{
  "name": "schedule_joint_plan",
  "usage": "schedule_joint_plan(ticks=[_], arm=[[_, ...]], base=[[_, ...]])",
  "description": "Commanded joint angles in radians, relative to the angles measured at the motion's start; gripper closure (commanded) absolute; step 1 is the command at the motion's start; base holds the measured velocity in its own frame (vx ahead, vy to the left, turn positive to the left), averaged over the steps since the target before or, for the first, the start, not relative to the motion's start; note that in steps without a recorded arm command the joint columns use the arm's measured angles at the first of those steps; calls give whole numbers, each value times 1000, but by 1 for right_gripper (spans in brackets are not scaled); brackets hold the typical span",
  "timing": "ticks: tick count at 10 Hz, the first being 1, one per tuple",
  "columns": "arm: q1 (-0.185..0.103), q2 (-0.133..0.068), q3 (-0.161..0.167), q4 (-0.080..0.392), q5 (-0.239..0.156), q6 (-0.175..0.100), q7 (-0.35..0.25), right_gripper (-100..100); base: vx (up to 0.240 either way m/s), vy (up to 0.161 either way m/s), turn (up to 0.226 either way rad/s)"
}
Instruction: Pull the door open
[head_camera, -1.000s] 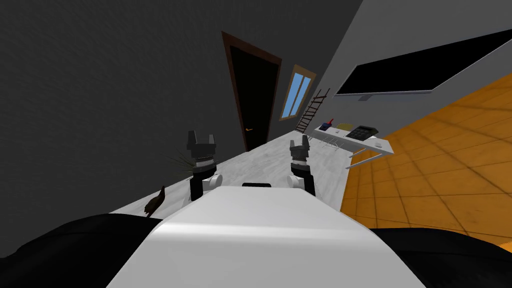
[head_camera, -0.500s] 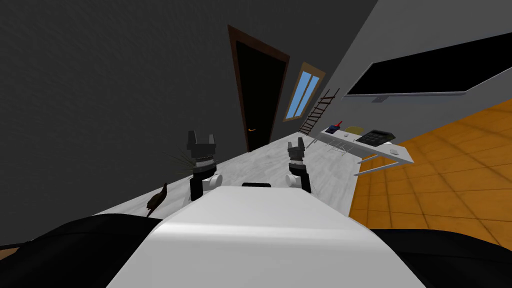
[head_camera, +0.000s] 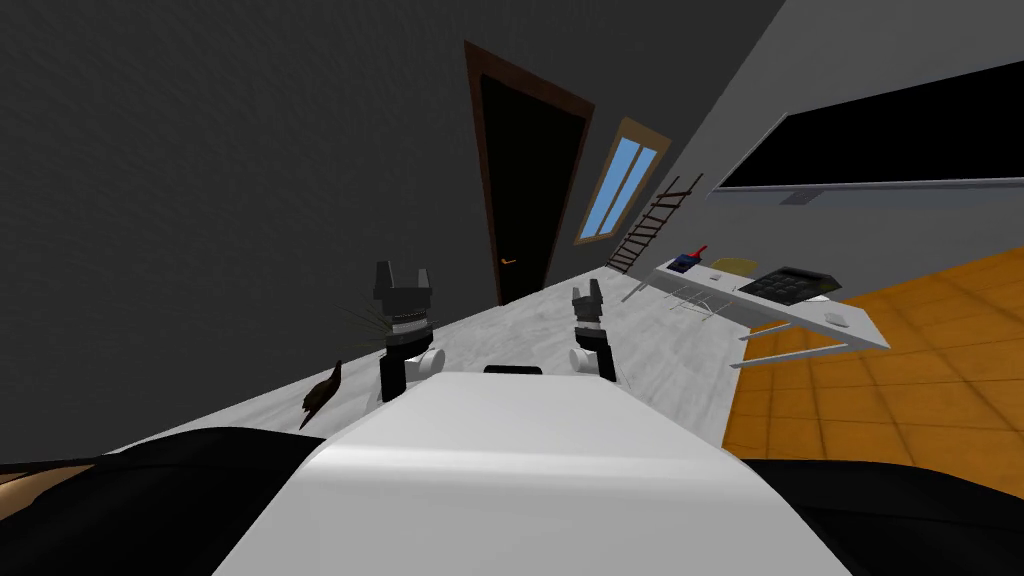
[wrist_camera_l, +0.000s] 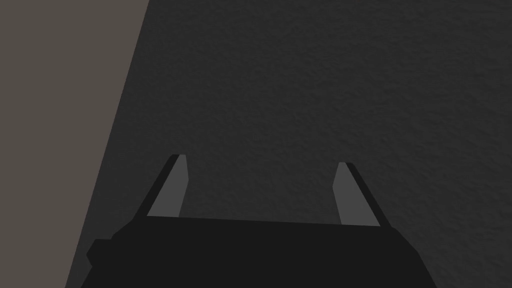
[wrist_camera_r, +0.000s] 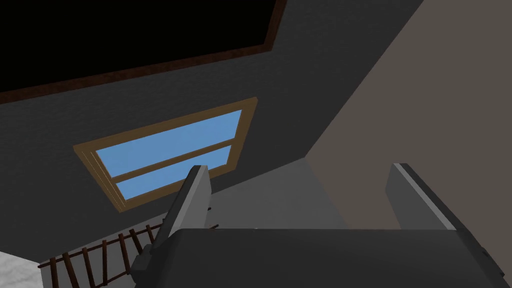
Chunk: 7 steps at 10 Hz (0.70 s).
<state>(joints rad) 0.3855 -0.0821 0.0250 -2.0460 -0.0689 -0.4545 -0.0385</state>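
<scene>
- Door (head_camera: 525, 180), a tall black leaf in a dark brown frame, stands in the dark grey textured wall (head_camera: 200, 150) ahead of me, slightly left of the room's far corner. The leaf fills its frame.
- A small orange handle (head_camera: 510, 261) sits low on the leaf, near the edge on my left.
- I read the door as well apart from both claws, with a stretch of pale marbled floor (head_camera: 560, 325) between.
- My left gripper (head_camera: 402, 271) is raised in front of me near the dark wall. Its fingers (wrist_camera_l: 170, 200) stand spread with nothing between them.
- My right gripper (head_camera: 587, 291) is up beside it, pointing towards the far corner. Its fingers (wrist_camera_r: 192, 205) are spread too, holding nothing.
- Just right of the door is a window (head_camera: 622, 182) with a tan frame and blue panes. Beyond it a dark brown ladder (head_camera: 650, 224) leans in the corner.
- A white table (head_camera: 770, 303) stands to my right by the light grey wall (head_camera: 850, 40). It carries a black keyboard-like slab (head_camera: 795, 285), a blue and red item (head_camera: 688, 262) and a yellowish one (head_camera: 735, 266).
- Above the table a long black panel (head_camera: 880, 140) is fixed to that wall.
- Orange tiled floor (head_camera: 900, 390) covers the right side.
- A small brown bird-shaped object (head_camera: 322, 392) lies on the pale floor by the dark wall, near a dark spiky plant (head_camera: 362, 320).
</scene>
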Motion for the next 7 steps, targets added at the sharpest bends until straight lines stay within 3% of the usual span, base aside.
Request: schedule_joint_plan(ticks=[1,7], arm=[[-18,-4,-4,40,-2,-9,-1,-100],[-69,-17,-14,188,-7,-46,-6,-100]], base=[[74,3,105],[95,1,112]])
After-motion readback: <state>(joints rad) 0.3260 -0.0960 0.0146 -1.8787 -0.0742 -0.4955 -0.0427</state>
